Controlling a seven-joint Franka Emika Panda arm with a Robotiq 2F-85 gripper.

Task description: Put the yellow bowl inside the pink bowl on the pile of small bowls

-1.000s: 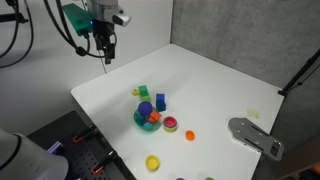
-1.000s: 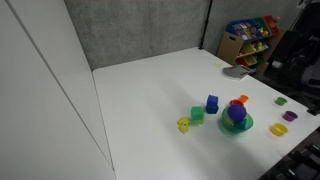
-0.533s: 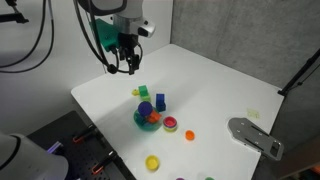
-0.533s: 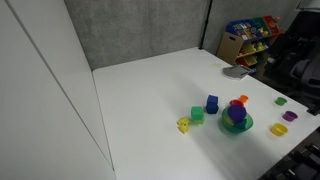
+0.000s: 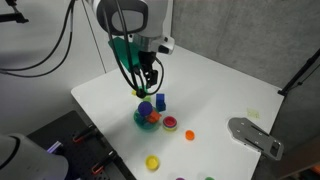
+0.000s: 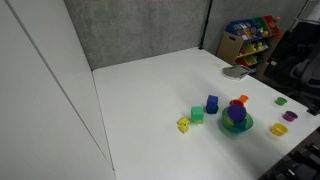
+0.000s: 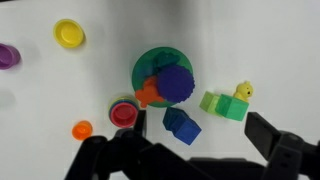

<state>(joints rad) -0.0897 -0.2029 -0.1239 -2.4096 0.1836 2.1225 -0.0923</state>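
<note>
The yellow bowl [image 5: 153, 162] sits alone near the table's front edge, and at the top left of the wrist view [image 7: 69, 33]. The pink bowl [image 5: 171, 124] stands on top of the pile of small bowls [image 5: 148, 116]. In the wrist view the pink bowl [image 7: 124, 112] touches the teal bowl, which has a purple piece on top. My gripper [image 5: 147, 88] hangs open and empty above the blocks just behind the pile. In the wrist view the gripper [image 7: 185, 142] has its jaws spread wide over a blue block [image 7: 181, 125].
A small orange disc [image 5: 189, 133] lies beside the pink bowl. A green block [image 7: 223, 105] and a yellow duck figure [image 7: 243, 91] sit beside the blue block. A purple bowl [image 7: 6, 55] lies far left in the wrist view. A grey metal bracket [image 5: 255, 135] sits at the table's edge.
The arm has swung from the table's back corner across and down, and the gripper now hangs over the blocks and the pile. The bowls and blocks have not moved.
</note>
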